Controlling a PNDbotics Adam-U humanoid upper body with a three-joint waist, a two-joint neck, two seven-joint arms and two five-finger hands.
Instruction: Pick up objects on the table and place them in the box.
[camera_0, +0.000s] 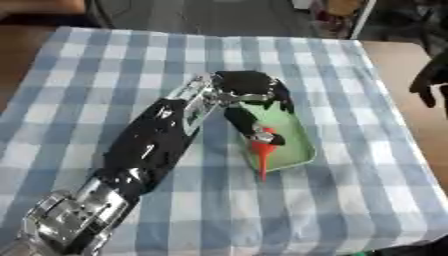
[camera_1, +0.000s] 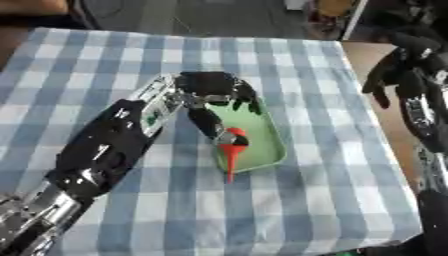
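My left arm runs from the lower left corner of the frame diagonally up to the centre, and my left hand (camera_0: 248, 90) sits over the far-left end of the green box (camera_0: 297, 137), a shallow tray with rounded corners lying a little right of centre on the surface (camera_0: 105, 65), which is covered in a blue and white checked cloth. The hand's fingers (camera_0: 249, 122) are curled downward into the box, and only the thumb tip is at the top of a red object (camera_0: 263, 147). That object has a wider rounded upper part at the thumb tip and tapers to a thin stem pointing toward the bottom of the frame; its upper part lies over the box floor, while the stem crosses the box's near rim and its tip ends over the cloth just below the box. I cannot make out what the red thing is beyond that shape. I cannot tell whether it rests on the box floor or hangs from the thumb. My right hand (camera_1: 389, 72) shows at the upper right edge, past the right border of the cloth, hanging with its fingers loosely curled and pointing down, holding nothing.
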